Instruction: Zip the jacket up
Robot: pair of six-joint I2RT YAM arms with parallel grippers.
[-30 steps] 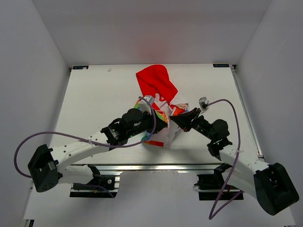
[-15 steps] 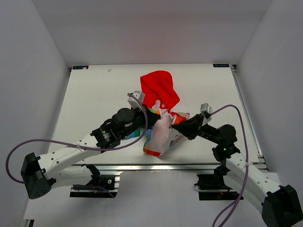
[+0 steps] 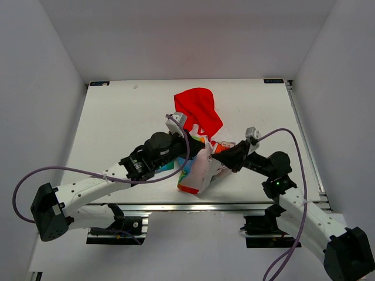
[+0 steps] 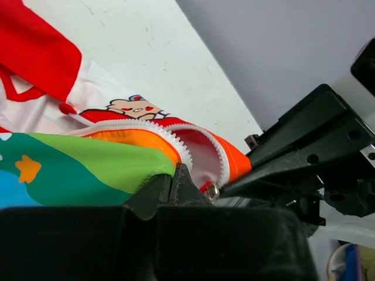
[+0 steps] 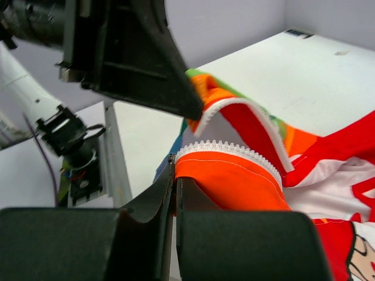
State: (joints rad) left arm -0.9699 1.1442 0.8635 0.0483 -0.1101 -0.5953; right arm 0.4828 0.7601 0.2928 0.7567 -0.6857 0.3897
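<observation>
**Top external view: jacket (image 3: 198, 111) pinched at both zipper edges**

Crumpled at the centre of the frame on the table (image 3: 117, 111), the jacket shows its red hood uppermost and its striped front bunched below. Left gripper (image 3: 198, 147), fingers clamped together, grasps the green-and-orange front edge beside the white zipper teeth (image 4: 176, 142). Right gripper (image 3: 220, 154), likewise clamped, grasps the opposite orange edge. The two tooth rows stand apart, unjoined.
</observation>
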